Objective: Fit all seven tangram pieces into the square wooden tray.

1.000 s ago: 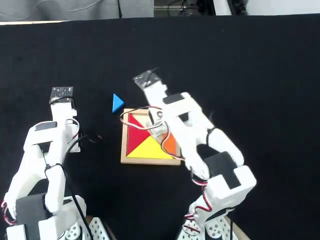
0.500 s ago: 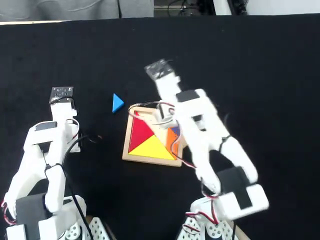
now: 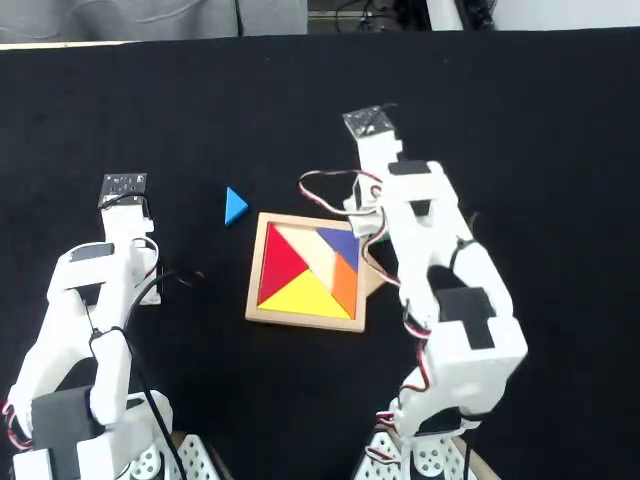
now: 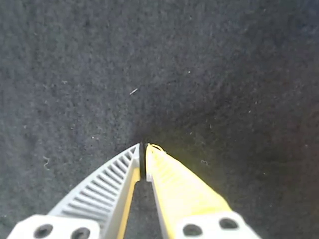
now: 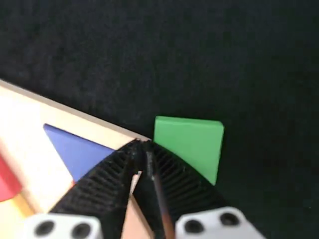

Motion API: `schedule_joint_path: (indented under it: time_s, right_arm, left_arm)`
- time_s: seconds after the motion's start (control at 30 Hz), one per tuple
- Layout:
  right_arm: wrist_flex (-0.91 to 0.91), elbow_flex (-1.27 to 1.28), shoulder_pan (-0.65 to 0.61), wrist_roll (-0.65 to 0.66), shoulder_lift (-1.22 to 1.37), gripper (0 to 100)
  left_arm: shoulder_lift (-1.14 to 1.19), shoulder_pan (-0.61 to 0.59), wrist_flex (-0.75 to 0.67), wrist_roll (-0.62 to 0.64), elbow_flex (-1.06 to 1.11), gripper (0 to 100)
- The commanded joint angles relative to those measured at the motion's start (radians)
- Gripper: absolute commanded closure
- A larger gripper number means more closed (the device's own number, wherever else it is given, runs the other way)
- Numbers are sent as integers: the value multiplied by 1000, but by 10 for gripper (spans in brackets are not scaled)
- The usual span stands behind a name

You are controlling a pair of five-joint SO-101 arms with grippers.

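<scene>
Lying just beside the wooden tray (image 5: 75, 117), a green piece (image 5: 192, 142).

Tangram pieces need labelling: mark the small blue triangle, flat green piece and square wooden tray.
small blue triangle (image 3: 235, 206), high view, centre.
flat green piece (image 5: 192, 142), right wrist view, top face.
square wooden tray (image 3: 300, 320), high view, near rim.

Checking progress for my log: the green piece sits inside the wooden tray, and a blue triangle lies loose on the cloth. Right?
No: the green piece lies on the cloth outside the wooden tray, per the right wrist view. The blue triangle does lie loose.
</scene>
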Motion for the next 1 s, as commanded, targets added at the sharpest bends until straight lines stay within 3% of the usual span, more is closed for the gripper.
schedule_joint_path:
  time_s: [0.0, 0.2, 0.57, 0.77, 0.97]
  right_arm:
    - [40, -87, -20, 3, 27, 988]
    - [60, -91, -11, 5, 41, 988]
    - [68, -24, -210, 5, 33, 988]
    - [193, -47, -91, -2, -217, 988]
    - [215, 216, -20, 71, -558, 987]
  left_arm:
    - [-12, 7, 2, 5, -27, 970]
    - [-12, 13, 2, 5, -27, 970]
    - [-12, 8, 5, 3, -27, 970]
    - [-12, 12, 3, 3, -27, 970]
    - [-12, 13, 5, 0, -27, 970]
